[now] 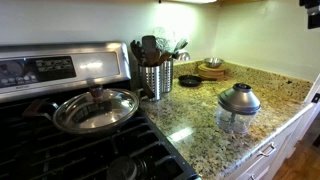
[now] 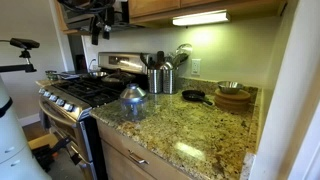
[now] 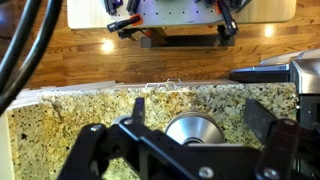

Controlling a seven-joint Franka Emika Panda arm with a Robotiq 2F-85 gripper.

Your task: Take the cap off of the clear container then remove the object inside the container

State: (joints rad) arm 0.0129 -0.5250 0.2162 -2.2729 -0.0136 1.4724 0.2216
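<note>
The cap [image 1: 239,98] is a grey metallic dome with a small knob. It sits on the clear container [image 1: 237,121] on the granite counter near the front edge. Both also show in the other exterior view: cap [image 2: 133,94], container [image 2: 132,107]. In the wrist view the cap [image 3: 195,133] lies below and between the fingers of my gripper [image 3: 199,111]. The gripper is open, empty, and well above the cap. The arm hangs high near the cabinets [image 2: 100,20]. The object inside the container is hard to make out.
A pan with a domed glass lid [image 1: 95,108] sits on the stove. Two steel utensil canisters [image 1: 155,78], a small black skillet [image 1: 189,80] and a steel bowl on round wooden boards [image 1: 211,68] stand at the back of the counter. The counter's front edge [image 3: 150,88] drops to a wood floor.
</note>
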